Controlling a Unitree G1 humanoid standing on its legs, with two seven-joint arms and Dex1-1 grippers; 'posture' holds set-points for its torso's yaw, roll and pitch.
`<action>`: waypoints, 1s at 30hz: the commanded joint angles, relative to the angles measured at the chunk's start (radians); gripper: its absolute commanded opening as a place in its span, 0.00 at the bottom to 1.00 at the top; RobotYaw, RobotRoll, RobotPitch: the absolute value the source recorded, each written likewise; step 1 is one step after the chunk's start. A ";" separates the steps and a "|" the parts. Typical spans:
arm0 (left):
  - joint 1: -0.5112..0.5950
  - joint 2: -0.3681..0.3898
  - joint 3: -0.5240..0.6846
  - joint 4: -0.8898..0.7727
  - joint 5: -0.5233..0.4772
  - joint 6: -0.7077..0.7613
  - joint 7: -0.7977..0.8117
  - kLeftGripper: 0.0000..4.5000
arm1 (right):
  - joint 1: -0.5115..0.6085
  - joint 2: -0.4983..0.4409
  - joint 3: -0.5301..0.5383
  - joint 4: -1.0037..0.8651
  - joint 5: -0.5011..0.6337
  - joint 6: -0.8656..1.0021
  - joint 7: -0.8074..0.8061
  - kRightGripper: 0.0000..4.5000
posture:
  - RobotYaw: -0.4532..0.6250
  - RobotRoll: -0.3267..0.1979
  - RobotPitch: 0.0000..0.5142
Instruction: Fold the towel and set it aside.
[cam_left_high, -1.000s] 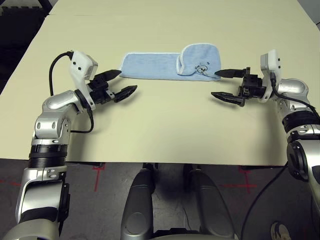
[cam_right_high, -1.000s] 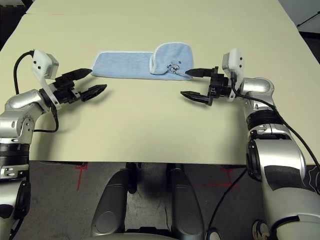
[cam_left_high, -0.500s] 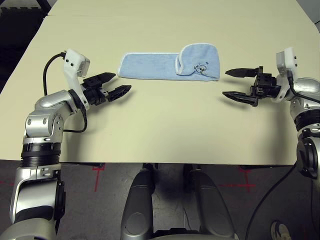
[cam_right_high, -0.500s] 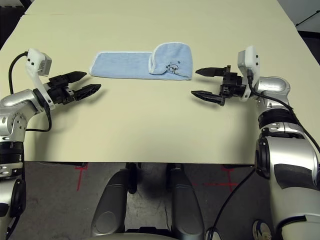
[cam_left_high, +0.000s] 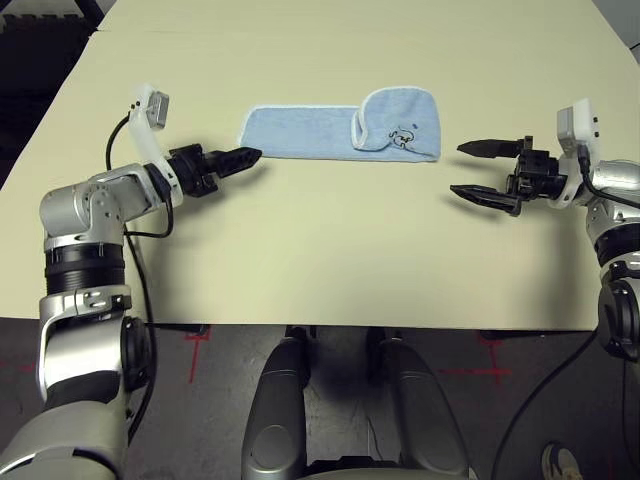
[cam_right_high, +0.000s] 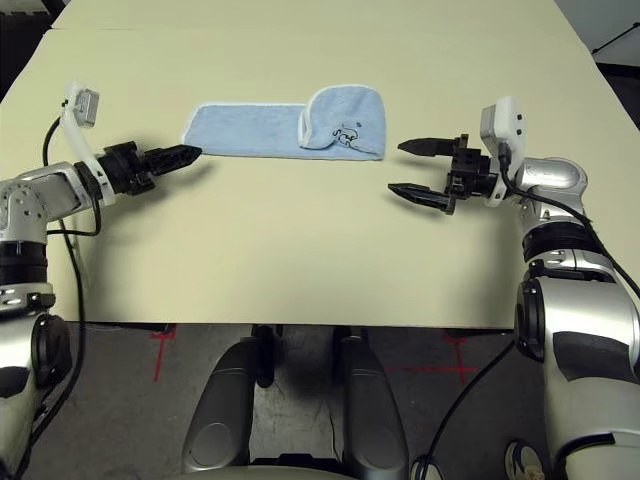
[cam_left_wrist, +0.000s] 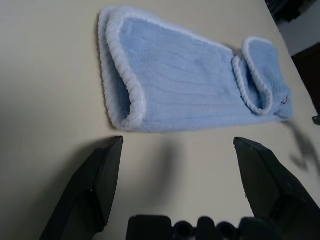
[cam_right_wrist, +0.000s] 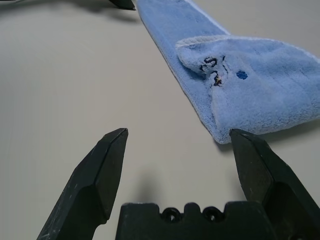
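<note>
A pale, cream-coloured table (cam_left_high: 340, 250) takes up most of the space, its near edge running straight across above a dark grey floor (cam_left_high: 240, 360). Red marks (cam_left_high: 492, 371) show on that floor at both sides. A shoe (cam_left_high: 560, 462) is down there too, past the near edge. Dark mats (cam_left_high: 42, 60) with a jagged edge lie off the far left side, and a pale wall (cam_right_high: 600, 25) stands beyond the far right corner.

A broad, flat, pale-yellow tabletop (cam_left_high: 340, 250) is shown with straight edges. Directly on it, nearer its far edge than its near edge, a light-blue terry-cloth towel (cam_left_high: 300, 132) with white edging is laid as a long strip, roughly parallel to the near edge. Its right end is folded over, and a dark printed mark is exposed there.
</note>
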 joint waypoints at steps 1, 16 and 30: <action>-0.022 -0.025 0.056 0.066 -0.025 0.071 0.074 1.00 | 0.020 -0.015 -0.010 -0.002 -0.009 -0.015 0.000 0.98 | 0.48 0.62 0.54; -0.099 -0.043 0.079 0.216 -0.005 -0.067 0.159 1.00 | 0.033 -0.023 -0.012 -0.003 -0.013 -0.027 -0.006 0.98 | 0.47 0.62 0.54; -0.110 -0.050 0.071 0.243 -0.024 -0.071 0.149 0.18 | 0.027 -0.028 -0.007 0.000 -0.024 -0.038 -0.017 1.00 | 0.46 0.62 0.52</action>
